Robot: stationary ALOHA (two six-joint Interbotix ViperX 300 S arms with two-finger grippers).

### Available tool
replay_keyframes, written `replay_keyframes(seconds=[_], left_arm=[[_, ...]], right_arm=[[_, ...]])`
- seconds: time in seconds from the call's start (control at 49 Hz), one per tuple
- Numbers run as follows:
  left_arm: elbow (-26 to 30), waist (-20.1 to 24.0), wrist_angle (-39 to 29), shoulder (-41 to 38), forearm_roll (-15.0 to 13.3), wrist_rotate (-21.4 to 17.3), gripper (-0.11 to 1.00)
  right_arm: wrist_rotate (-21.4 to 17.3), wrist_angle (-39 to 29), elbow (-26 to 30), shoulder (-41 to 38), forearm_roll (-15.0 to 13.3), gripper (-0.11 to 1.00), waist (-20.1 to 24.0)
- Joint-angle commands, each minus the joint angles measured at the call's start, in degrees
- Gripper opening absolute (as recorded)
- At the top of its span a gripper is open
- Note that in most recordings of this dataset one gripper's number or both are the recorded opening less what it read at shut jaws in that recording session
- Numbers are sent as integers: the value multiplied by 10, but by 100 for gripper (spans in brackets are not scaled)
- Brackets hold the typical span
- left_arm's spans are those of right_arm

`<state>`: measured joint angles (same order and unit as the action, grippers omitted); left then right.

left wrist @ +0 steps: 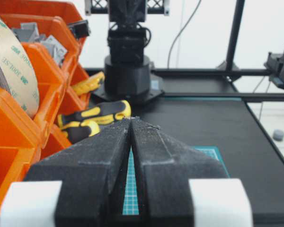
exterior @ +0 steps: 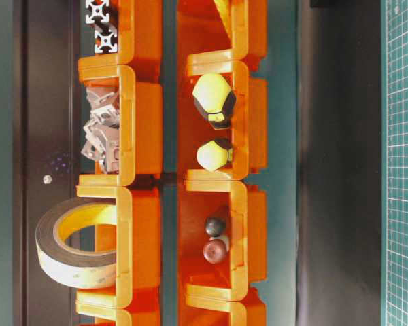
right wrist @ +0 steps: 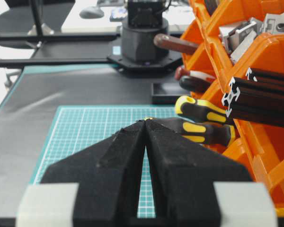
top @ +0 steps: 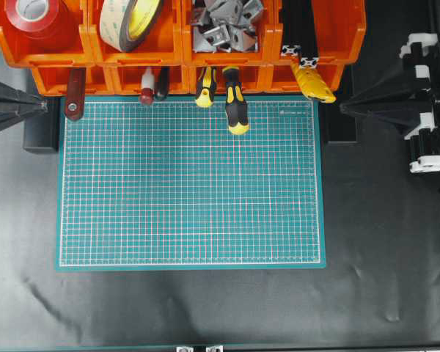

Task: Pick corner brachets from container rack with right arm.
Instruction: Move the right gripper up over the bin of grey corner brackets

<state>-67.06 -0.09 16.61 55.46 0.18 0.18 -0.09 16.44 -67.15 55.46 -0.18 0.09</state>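
Note:
The corner brachets lie in a silver-grey heap in an upper bin of the orange container rack, third from the left. They also show in the table-level view as brachets, and in the wrist views as brachets and brachets. My right gripper rests at the right edge beside the mat, pointing left, well apart from that bin. Its black fingers meet at the tips, shut and empty, as the right gripper shows. The left gripper sits at the left edge, and the left gripper is likewise shut on nothing.
A green cutting mat covers the table's middle. Yellow-black screwdriver handles and a red handle stick out of the lower bins over the mat's far edge. Black extrusion bars, a tape roll and red tape fill neighbouring bins.

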Motion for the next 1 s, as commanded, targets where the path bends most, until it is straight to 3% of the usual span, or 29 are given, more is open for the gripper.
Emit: replay_keyframes(seconds=[0.0,0.061,0.123,0.368,0.552,0.695,0.817,0.981], left_arm=[[9,23,-37,-12,16,24,6],[20,27,-80,-14,18,52,4],[33,27,-107,-12,20,68,0],[83,25,-196,12,21,71,0],[112,20,-283,15,21,73,0],[119,18,-307,16,21,75,0],[120,18,-309,18,21,76,0],[121,18,-310,18,20,79,0]], right_arm=[[0,3,13,-3,3,1,-7],[-1,-24,30,1,4,1,-8],[-1,-94,61,4,3,0,-8],[-1,-390,220,-14,3,0,-11],[1,-609,374,-87,-7,0,-20],[3,-774,502,-174,-9,0,-36],[6,-851,591,-241,-11,0,-55],[30,-900,688,-317,-11,0,-81]])
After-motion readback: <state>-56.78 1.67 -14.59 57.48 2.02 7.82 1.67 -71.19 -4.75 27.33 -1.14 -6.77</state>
